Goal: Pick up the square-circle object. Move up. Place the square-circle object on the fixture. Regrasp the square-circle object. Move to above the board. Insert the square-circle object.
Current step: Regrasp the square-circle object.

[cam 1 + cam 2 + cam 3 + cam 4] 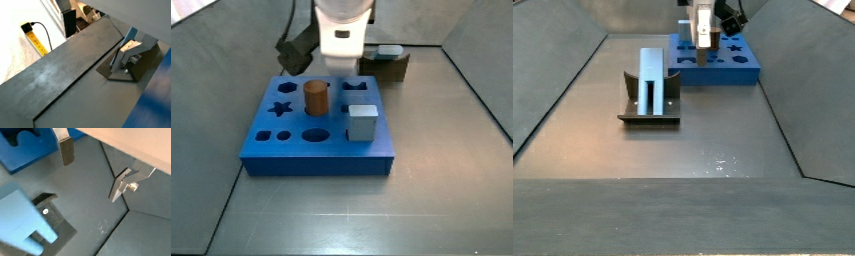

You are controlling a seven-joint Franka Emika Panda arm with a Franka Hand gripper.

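Regrasping looks like the step in hand, judged from how things lie. At the left in a side view, the long slim pale blue-grey square-circle object [652,78] stands upright on the fixture [649,120], the small dark bracket on its base plate, resting against the bracket's upright part. So placing seems done and insertion not yet begun.

To the right and farther off, the gripper [704,45] hangs over the near left edge of the large bright blue board [734,66], well apart from the square-circle object. A wrist view shows its flat silver fingers [65,150] spread wide, with only bare grey floor between them, so it grips nothing.

The next move calls for bringing the gripper left and nearer, over the fixture. The jaws must then line up on either side of the square-circle object and come down to close on it without knocking it off its rest.

On the board [318,160], a short brown cylinder [314,100] and a pale blue-grey cube [362,123] already sit in holes. Which hole is meant for the square-circle object I cannot tell.

Several things are hard to make out:
- From that side the arm's white body covers the fingertips.
- In the wrist view the square-circle object [23,223] is blurred and cut off at the edge.
- No view makes clear which of its ends is up.
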